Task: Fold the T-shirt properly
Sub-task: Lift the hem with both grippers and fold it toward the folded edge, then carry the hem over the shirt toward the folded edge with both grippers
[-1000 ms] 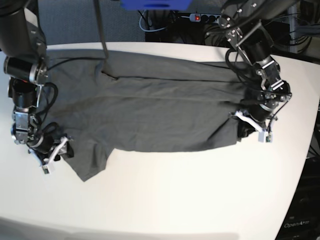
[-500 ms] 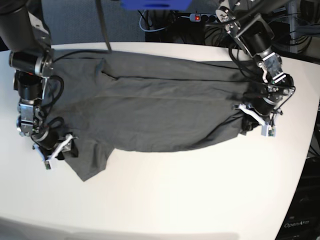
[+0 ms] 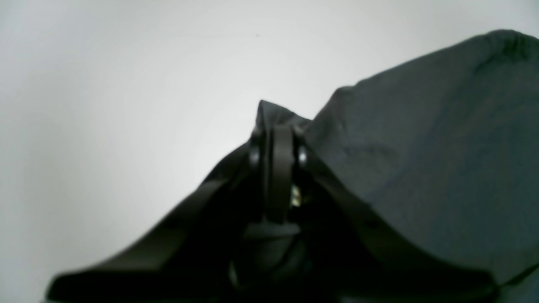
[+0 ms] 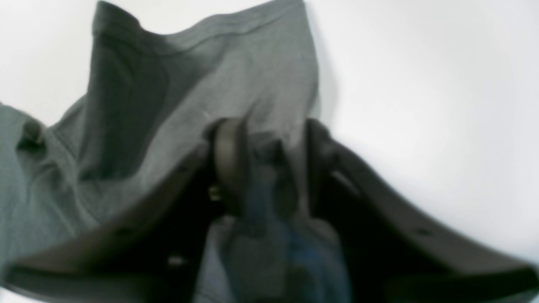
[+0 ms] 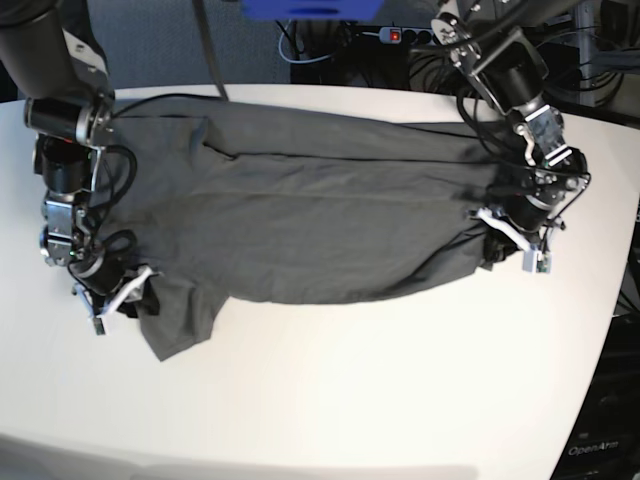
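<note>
The dark grey T-shirt (image 5: 300,220) lies spread lengthwise across the white table (image 5: 400,400). My left gripper (image 5: 497,240), at the right of the base view, is shut on a pinched fold of the shirt's edge (image 3: 269,113); more of the cloth (image 3: 421,147) drapes beside it. My right gripper (image 5: 135,298), at the left of the base view, is at the sleeve corner. In the right wrist view its fingers (image 4: 229,155) stand apart, with bunched sleeve fabric (image 4: 189,84) between and over them. That view is blurred.
A power strip with a red switch and tangled cables (image 5: 400,35) sit behind the table's far edge. A dark cable of my right arm hangs at the back left. The table's curved edge (image 5: 620,300) runs along the front.
The right gripper's jaws have narrowed around the sleeve fabric and that arm has edged inward. The left arm shifted slightly outward a second ago and has held still since.
</note>
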`<state>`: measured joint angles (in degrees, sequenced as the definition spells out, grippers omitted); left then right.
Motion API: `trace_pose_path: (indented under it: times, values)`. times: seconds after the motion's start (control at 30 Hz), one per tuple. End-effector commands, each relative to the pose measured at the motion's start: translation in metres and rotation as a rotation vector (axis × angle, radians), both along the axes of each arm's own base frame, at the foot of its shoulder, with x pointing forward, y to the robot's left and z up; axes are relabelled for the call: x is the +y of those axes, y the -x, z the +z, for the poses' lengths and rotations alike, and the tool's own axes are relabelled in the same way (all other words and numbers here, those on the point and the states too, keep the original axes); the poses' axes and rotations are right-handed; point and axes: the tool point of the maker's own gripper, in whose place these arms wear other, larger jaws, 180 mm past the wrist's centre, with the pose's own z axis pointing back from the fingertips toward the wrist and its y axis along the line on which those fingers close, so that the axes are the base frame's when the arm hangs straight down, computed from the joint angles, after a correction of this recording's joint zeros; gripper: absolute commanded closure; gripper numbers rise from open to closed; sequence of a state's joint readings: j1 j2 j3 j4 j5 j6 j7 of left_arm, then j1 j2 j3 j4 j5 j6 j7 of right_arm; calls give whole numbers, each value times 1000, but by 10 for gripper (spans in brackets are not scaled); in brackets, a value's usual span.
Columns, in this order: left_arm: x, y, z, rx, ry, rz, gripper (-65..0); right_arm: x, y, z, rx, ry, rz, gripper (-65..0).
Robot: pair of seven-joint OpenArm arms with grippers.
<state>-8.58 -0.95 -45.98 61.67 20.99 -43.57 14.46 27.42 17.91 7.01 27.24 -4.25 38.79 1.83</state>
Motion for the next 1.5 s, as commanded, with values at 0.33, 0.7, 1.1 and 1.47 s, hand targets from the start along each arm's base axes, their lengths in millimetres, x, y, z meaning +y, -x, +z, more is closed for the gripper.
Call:
trace_pose_path:
  times: [0.33, 0.7, 1.1, 1.47]
  values:
    - [23, 75, -58, 429, -169, -18, -25, 5, 32, -32, 153, 53, 65, -67]
    - [32, 58, -34, 329, -150, 27, -25, -9, 33, 3, 5, 174, 100, -67]
    - [34, 45, -18, 281, -173, 34, -25, -19, 29, 64, -183, 278, 99, -67]
    - [31, 29, 10, 199, -212, 47, -25, -9, 35, 95, -271, 328, 108, -68]
